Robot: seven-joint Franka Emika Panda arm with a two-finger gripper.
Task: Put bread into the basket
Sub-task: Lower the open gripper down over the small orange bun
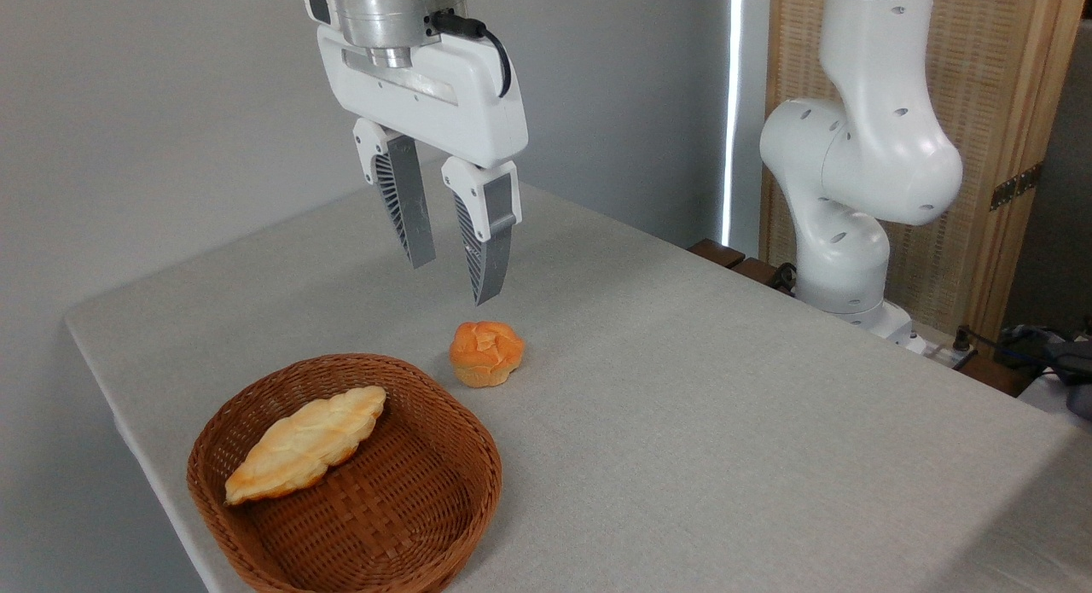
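The bread (pixel 486 352), a small orange-golden bun with a cracked top, sits on the grey table just beyond the right rim of the basket (pixel 461 418). The basket is brown woven wicker, shallow and wide, at the table's front left. My gripper (pixel 452 281) hangs open above the table, a little up and to the left of the bun, with nothing between its grey ribbed fingers (pixel 488 247). It touches neither bun nor basket.
A longer, paler leaf-shaped pastry (pixel 307 444) lies inside the basket on its left side. The arm's white base (pixel 853 192) stands at the table's far right edge. The grey tabletop (pixel 725 422) stretches to the right of the bun.
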